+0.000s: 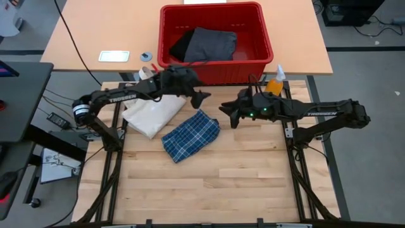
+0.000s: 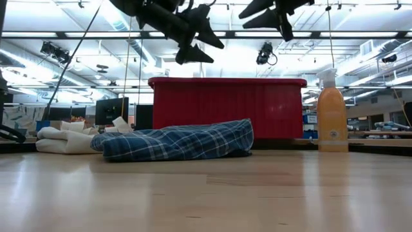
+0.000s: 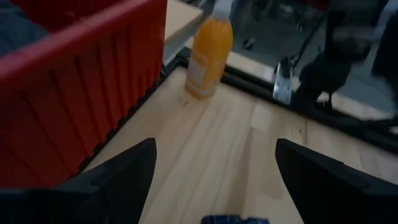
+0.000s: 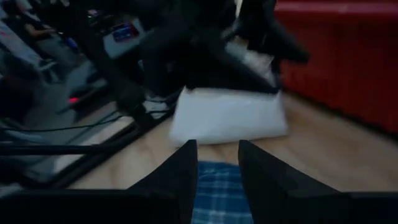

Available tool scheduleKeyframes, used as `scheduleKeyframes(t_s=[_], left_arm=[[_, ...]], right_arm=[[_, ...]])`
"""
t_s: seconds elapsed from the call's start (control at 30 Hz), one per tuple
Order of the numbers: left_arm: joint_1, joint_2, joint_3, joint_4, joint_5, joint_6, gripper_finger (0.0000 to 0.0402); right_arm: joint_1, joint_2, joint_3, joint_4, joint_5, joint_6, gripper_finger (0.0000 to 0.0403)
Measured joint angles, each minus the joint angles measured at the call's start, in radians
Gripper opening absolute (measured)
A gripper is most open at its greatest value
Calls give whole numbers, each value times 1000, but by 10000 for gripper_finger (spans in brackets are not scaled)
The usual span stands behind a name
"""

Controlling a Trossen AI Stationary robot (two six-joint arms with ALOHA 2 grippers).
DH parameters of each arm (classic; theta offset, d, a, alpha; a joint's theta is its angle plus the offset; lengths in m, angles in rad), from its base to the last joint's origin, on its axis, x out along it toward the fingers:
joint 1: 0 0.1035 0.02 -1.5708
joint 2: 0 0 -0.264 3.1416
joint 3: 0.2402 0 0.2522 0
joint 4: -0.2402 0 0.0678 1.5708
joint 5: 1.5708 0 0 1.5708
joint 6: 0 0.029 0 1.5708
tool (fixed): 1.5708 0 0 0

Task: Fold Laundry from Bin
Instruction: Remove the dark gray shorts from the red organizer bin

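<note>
Plaid shirt (image 1: pixel 191 136) lies bunched on your counter (image 1: pixel 215 183), long axis running diagonally from near-left up toward the bin (image 1: pixel 215 63), which holds dark laundry (image 1: pixel 205 44). From above, left gripper (image 1: pixel 201 96) hovers just beyond its upper end, fingers spread; right gripper (image 1: pixel 229 113) hangs beside it, slightly nearer. Low down, both ride well above the shirt. Right wrist shows narrow-gapped fingers (image 4: pixel 180 174), empty, shirt directly below.

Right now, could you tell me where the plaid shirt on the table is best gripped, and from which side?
Probably at the plaid shirt's corner nearest the bin, coming straight down from above. It lies as a low folded bundle flat on the table, and both the open left gripper and the right gripper hang above that end. Its other end lies close to the cream tote.
</note>
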Motion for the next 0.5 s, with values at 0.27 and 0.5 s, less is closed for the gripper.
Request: scheduleKeyframes(t_s=[0.27, 0.5], left_arm=[[26, -16, 46, -12, 42, -31, 334], [78, 40, 233, -73, 44, -24, 334]], right_arm=[[-38, -10, 0, 52, -95, 85, 125], [-85, -60, 0, 66, -83, 44, 125]])
